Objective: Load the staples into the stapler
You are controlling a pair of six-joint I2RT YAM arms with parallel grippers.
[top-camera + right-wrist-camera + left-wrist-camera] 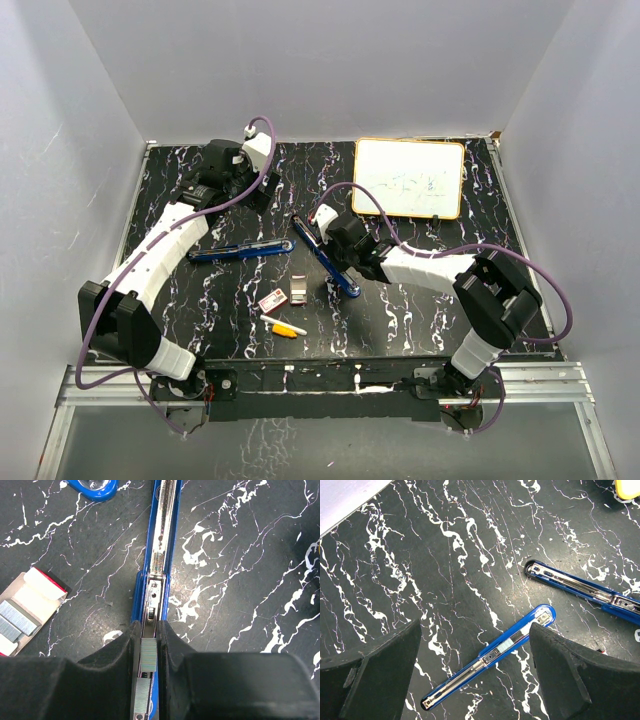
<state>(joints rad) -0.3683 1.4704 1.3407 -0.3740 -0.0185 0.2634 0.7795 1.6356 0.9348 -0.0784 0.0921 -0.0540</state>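
Note:
Two blue staplers lie opened out long on the black marbled table. My right gripper sits over the middle of one of them. In the right wrist view the gripper is shut on a short silvery staple strip right above the magazine channel. Another strip lies in the channel below it. The red-and-white staple box lies open to the left and shows in the right wrist view. My left gripper is open, empty and high above the second stapler.
A yellow-and-white marker lies near the front edge. An open tray of staples sits beside the staple box. A whiteboard lies at the back right. Grey walls enclose the table on three sides.

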